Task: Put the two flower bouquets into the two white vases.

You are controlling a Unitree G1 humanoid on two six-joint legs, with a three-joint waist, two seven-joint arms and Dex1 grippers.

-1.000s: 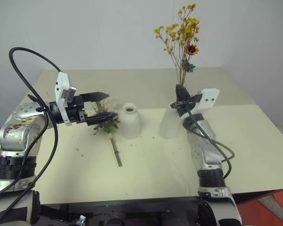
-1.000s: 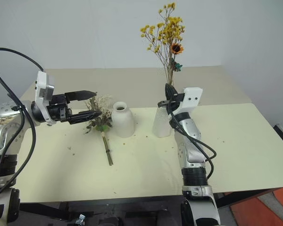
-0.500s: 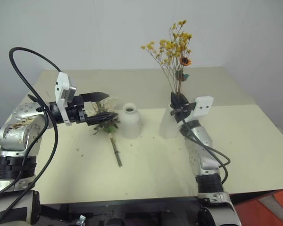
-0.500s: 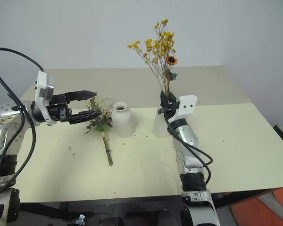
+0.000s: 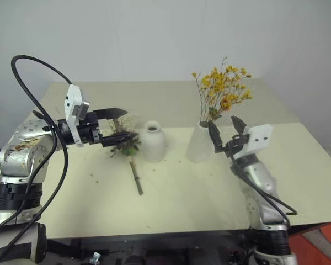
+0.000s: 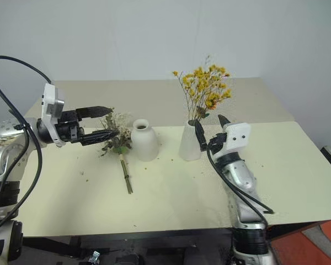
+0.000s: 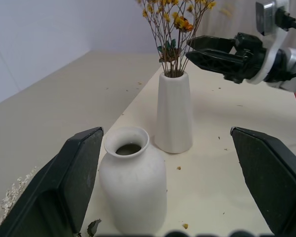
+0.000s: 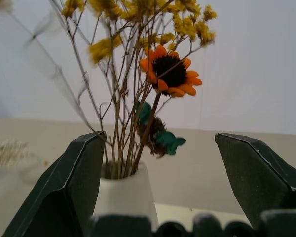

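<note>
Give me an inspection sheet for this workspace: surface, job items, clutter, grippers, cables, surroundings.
Surface: cream table, sprinkled with small flower crumbs.
Job's things: yellow bouquet stands in the tall vase; round vase is empty; pale bouquet lies on the table beside it.
Clutter: nothing seen beyond the crumbs.
Grippers: left gripper open, above the pale bouquet's head; right gripper open, beside the tall vase, holding nothing.
Cables: black cable loops over the left arm; another runs down the right forearm.
Surroundings: plain white wall.

No text, label, brand, number or sign can be read on anything here.
</note>
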